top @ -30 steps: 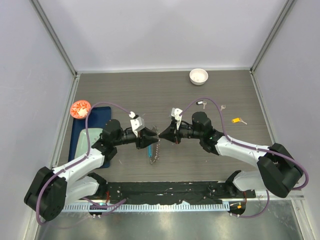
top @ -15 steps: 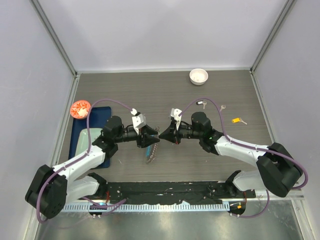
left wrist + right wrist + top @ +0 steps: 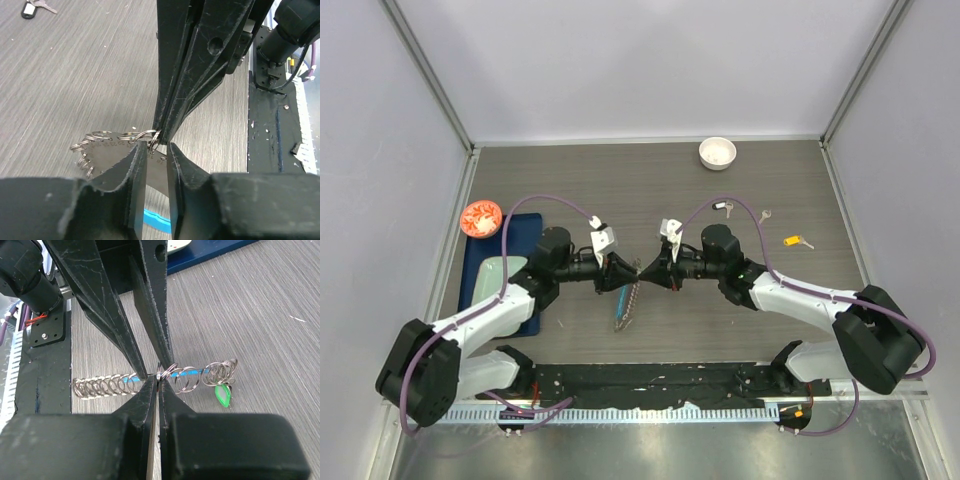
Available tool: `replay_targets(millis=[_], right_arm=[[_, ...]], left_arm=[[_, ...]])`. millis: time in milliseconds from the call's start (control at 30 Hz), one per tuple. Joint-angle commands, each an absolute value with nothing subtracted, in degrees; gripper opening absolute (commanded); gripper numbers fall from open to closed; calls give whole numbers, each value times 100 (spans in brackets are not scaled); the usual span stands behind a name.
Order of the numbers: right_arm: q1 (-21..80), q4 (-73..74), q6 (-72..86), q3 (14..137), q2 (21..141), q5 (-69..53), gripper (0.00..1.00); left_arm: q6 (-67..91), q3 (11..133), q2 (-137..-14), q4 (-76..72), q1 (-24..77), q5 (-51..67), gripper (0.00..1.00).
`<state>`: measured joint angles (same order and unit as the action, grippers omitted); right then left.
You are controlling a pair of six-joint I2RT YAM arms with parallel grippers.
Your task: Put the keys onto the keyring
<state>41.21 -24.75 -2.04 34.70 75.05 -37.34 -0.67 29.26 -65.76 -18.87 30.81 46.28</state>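
The keyring is a silver loop of small rings with a blue segment and a flat numbered plate. It hangs in the air over mid-table, from the right gripper's tips. My right gripper is shut on one small ring of it. My left gripper faces it tip to tip, its jaws a narrow gap apart over the plate. A green-tagged key hangs on the keyring. A black-tagged key, a plain key and a yellow-tagged key lie loose at the right.
A small white bowl stands at the back. A blue tray lies at the left, with a red-orange round object at its far corner. The black base plate runs along the near edge.
My left arm has barely moved, its tips still up against the right gripper's tips. The keyring under them has shifted slightly. The right arm has barely moved.
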Motion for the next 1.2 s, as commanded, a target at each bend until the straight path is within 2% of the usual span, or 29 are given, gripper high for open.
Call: replay_targets(millis=[0,33,100,233,300,433,500,600,667,900,1167], right_arm=[[4210,-3023,-229,3700,7357,-4069,1],[4210,-3023,-220,3700,7356,-4078,1],[4210,-3023,-229,3709,7356,-4096,1],[4210,-2988,-246,3726,7365,-4096,1],[4201,-2901,-255,3753,7339,-4104,5],[4210,-2804,-194,3744,7155,-3833,34],[4210,-2594,-158,3840,7067,-3683,37],[4210,-2233,-36,3963,6952,-3236,57],[4210,-1971,-18,3990,6778,-2781,63],[4210,-1196,483,4262,6741,-2040,64],[4517,-1160,492,4350,7136,-2101,63]], left_arm=[[-211,3199,-6714,-1802,3076,4676,23],[-220,3208,-6732,-1784,3076,4684,19],[-237,3217,-6724,-1775,3076,4693,19],[-264,3191,-6610,-1784,3076,4693,0],[-281,3112,-6539,-1828,3076,4554,0],[-325,2936,-6364,-2012,3076,4369,0],[-299,2839,-6293,-2109,3076,4377,0],[-246,2734,-6258,-2311,3076,4438,0],[-272,2628,-6214,-2382,3076,4421,0],[-413,2356,-5942,-2619,3076,4439,0],[-431,2320,-5836,-2654,3076,4482,0]])
